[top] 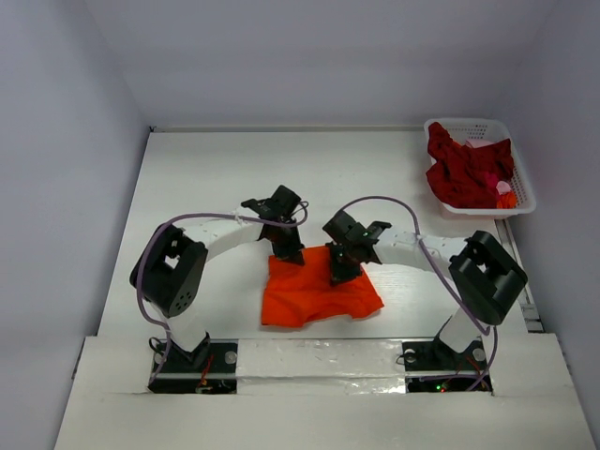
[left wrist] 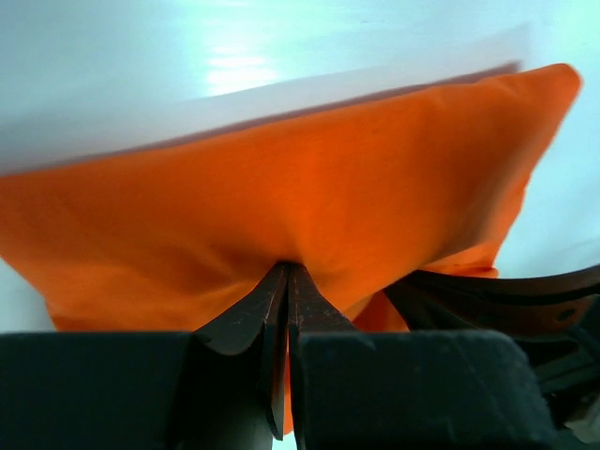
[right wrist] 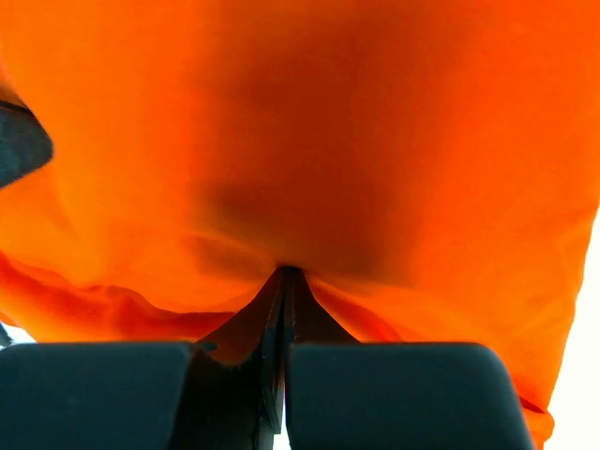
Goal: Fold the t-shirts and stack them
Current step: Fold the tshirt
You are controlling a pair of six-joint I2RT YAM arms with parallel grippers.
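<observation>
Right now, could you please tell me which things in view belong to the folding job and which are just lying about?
Job: orange t-shirt; dark red t-shirts, heaped together.
Lying about: white basket holding the red ones; table.

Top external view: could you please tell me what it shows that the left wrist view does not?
Only top external: the basket holding dark red shirts at the table's far right corner. Only left wrist: up close, the left tool shut on a pinch of cloth. Both: the orange shirt and the white table.
</observation>
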